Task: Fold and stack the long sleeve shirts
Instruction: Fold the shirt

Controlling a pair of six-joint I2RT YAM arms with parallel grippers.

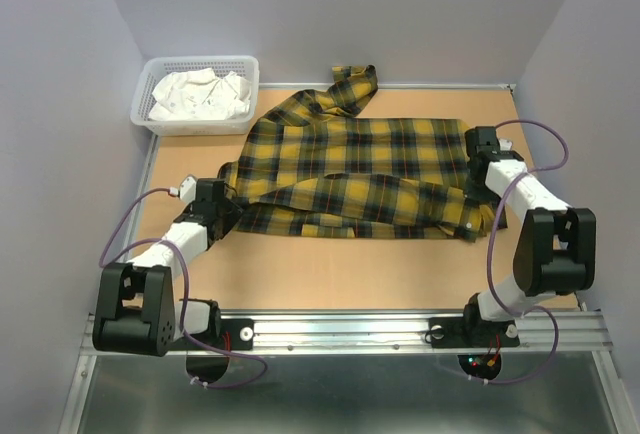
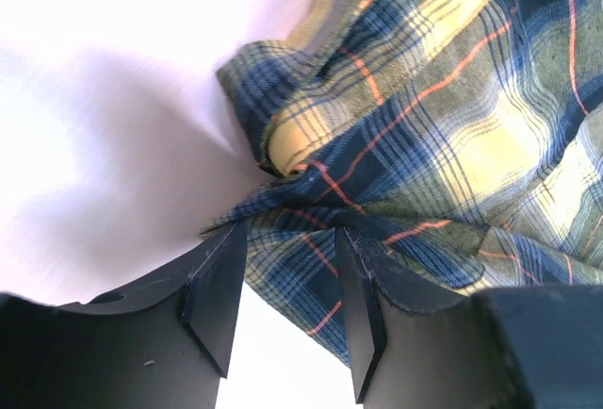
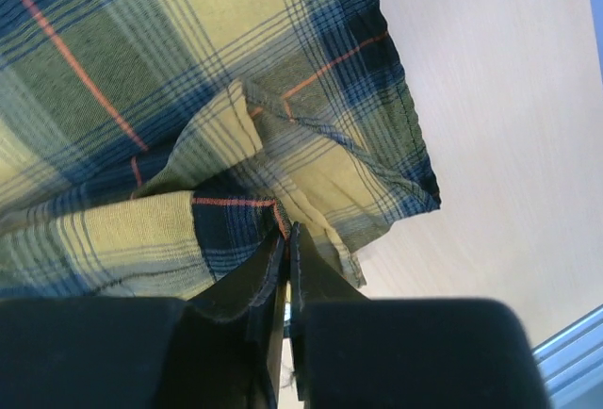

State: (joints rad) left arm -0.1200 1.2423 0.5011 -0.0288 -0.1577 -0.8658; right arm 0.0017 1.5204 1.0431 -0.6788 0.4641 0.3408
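One long sleeve shirt (image 1: 360, 169), yellow with dark plaid and thin red lines, lies spread across the middle of the table, a sleeve trailing toward the back. My left gripper (image 1: 232, 209) is at its left edge. In the left wrist view the jaws stand apart, with a bunched fold of the shirt (image 2: 424, 117) right at the left gripper (image 2: 290, 232). My right gripper (image 1: 472, 159) is at the shirt's right edge. In the right wrist view the right gripper (image 3: 287, 230) is shut, with a hem of the shirt (image 3: 141, 79) pinched at its tips.
A white basket (image 1: 200, 61) holding white cloth (image 1: 200, 94) stands at the back left corner. Bare wooden table (image 1: 330, 274) lies between the shirt and the metal rail (image 1: 400, 329) at the near edge. Grey walls close in the sides and back.
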